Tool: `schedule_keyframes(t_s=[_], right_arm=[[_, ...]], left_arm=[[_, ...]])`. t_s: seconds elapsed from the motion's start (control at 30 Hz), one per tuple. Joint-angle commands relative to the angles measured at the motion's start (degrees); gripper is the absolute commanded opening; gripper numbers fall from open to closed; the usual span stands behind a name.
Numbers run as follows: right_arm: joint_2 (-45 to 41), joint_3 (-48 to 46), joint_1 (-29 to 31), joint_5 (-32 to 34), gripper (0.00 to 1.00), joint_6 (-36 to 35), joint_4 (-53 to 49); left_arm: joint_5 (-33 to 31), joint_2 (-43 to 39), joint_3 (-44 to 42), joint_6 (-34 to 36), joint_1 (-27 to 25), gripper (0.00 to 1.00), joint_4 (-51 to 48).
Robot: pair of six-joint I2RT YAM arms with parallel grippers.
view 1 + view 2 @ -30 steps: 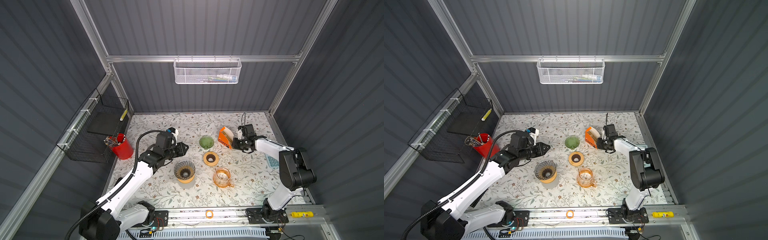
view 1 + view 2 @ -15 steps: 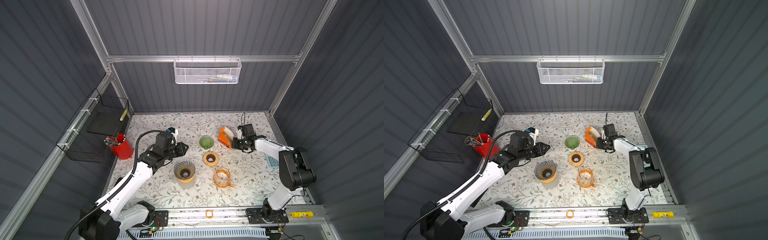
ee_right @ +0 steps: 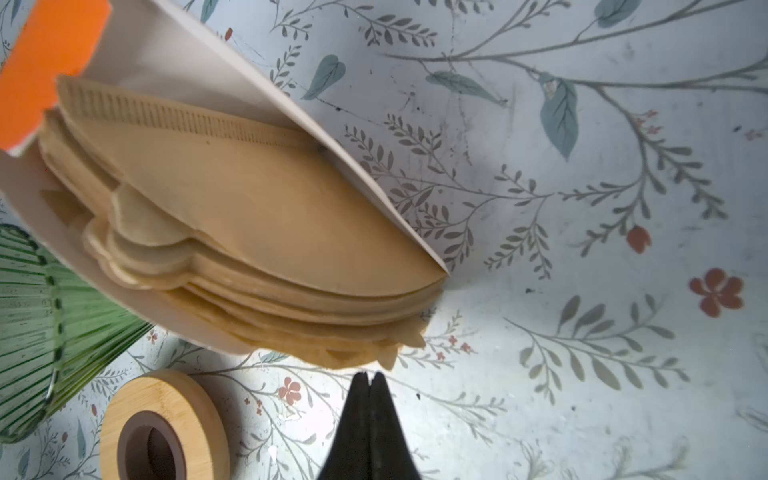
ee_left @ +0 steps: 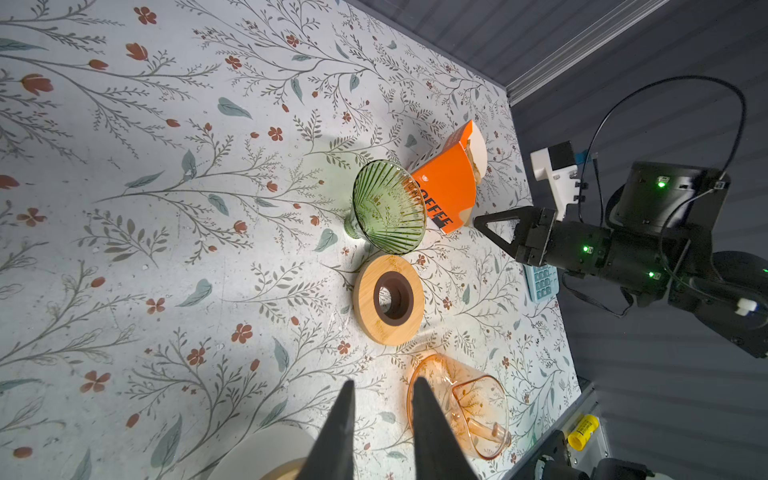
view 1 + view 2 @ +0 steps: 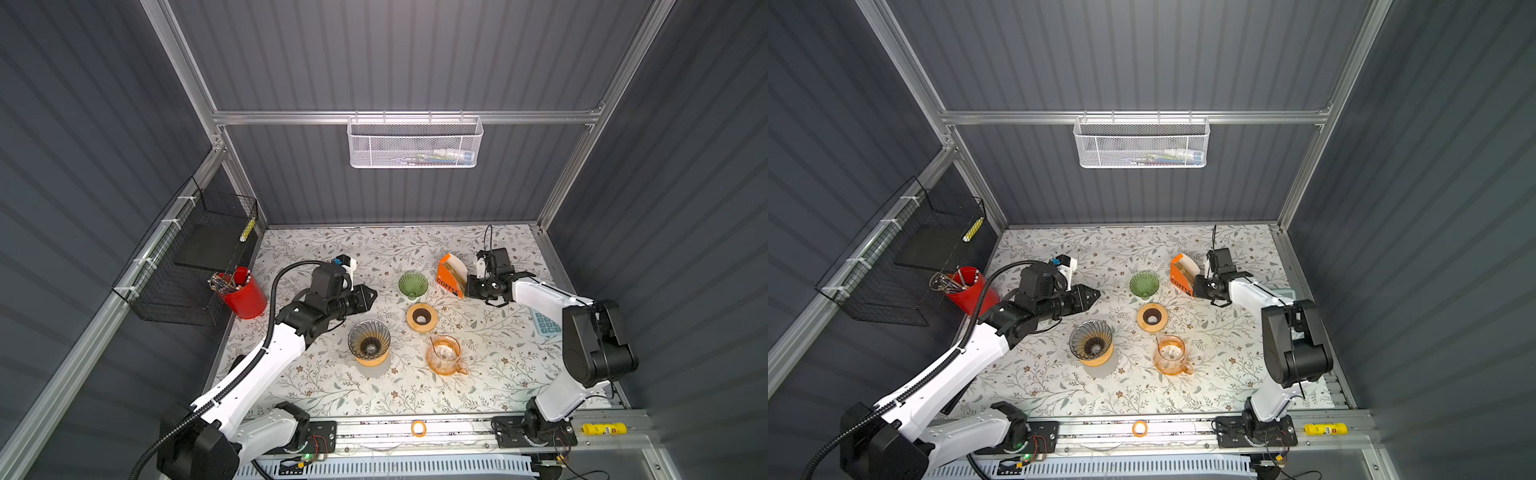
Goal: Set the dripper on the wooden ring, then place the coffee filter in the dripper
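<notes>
In both top views I see the floral tabletop (image 5: pixel 374 390) bright under overhead light, while the ribbed walls (image 5: pixel 104 124) are dim. The smoky dripper (image 5: pixel 369 343) stands on a pale vessel. In the right wrist view the filter stack (image 3: pixel 249 216) and orange box (image 3: pixel 45 62) are blurred, and the table behind them is sharper. In the left wrist view a bright patch lies beside the green dripper (image 4: pixel 388 208).

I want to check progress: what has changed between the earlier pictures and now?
The right tool closed its jaws at the edge of the paper filters in the orange box; no filter is lifted out yet. The left tool and the things on the table stayed in place.
</notes>
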Motion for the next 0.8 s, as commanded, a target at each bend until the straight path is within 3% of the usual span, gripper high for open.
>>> schedule_keyframes(t_s=[0.0,0.13,0.17,0.27,0.77], right_arm=[[-0.97,-0.37,0.25,0.63,0.0,-0.44,-1.12],[-0.9,-0.6,0.29,0.79,0.01,-0.52,-0.93],[-0.8,-0.47,0.29,1.01,0.1,-0.58,-0.92],[0.04,-0.08,0.29,1.52,0.24,-0.88,-0.92],[3.63,2.16,0.43,0.6,0.23,-0.89,-0.26]], left_arm=[[0.36,-1.08,-0.79,-0.55,0.34,0.26,0.3],[0.35,-1.31,-0.81,-0.55,0.36,0.26,0.3],[0.31,-1.34,-0.88,-0.66,0.34,0.26,0.3],[0.25,-1.14,-0.84,-0.61,0.38,0.26,0.3],[0.09,-0.95,-0.62,-0.46,0.34,0.26,0.13]])
